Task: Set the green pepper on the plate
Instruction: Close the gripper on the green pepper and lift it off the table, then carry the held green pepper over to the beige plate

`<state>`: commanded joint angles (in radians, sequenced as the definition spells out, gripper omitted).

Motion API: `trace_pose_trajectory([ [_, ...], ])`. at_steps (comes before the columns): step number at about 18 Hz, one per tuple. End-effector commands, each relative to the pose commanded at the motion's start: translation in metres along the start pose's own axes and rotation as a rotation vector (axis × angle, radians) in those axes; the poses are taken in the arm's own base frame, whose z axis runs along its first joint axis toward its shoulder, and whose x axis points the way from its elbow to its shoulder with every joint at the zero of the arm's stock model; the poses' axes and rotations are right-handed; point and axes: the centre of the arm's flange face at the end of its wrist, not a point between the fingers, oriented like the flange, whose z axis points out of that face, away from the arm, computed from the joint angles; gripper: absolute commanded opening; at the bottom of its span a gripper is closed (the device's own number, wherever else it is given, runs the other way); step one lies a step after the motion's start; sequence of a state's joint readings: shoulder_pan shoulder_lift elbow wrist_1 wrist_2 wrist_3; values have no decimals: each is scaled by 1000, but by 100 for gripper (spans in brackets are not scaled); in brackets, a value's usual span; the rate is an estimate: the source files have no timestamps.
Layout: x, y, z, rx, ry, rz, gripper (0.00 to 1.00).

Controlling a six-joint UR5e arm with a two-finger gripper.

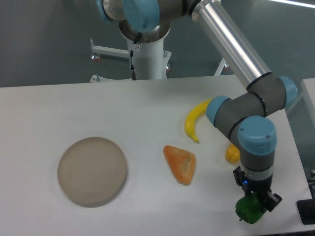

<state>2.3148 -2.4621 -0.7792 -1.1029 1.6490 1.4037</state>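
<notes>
No legible text, labels, brands, numbers or signs anywhere in view: none on arm, table, or food items.

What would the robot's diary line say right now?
stage: carrying | pincer: shut on pepper, near table's front right | plate: bare, far left | pepper on plate: not yet

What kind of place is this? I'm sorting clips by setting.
Most likely a robotics lab, not a kitchen: an industrial arm on a pedestal, its gripper on a green pepper, works a bare white table with toy-like food and a plate against a plain grey floor.
</notes>
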Motion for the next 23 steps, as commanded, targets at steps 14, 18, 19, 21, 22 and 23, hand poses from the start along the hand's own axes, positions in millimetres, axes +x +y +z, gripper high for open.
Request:
trace_pose_trajectory([
  [14, 170, -130, -110, -5, 207, -406, 34],
  [18, 222, -171, -119, 29, 287, -506, 34],
  [19, 235, -184, -120, 36, 306, -529, 34],
  [21, 256, -201, -118, 37, 314, -541, 34],
  [22, 265, -210, -119, 51, 303, -542, 34],
  [23, 274, -218, -116, 65, 296, -545, 34],
])
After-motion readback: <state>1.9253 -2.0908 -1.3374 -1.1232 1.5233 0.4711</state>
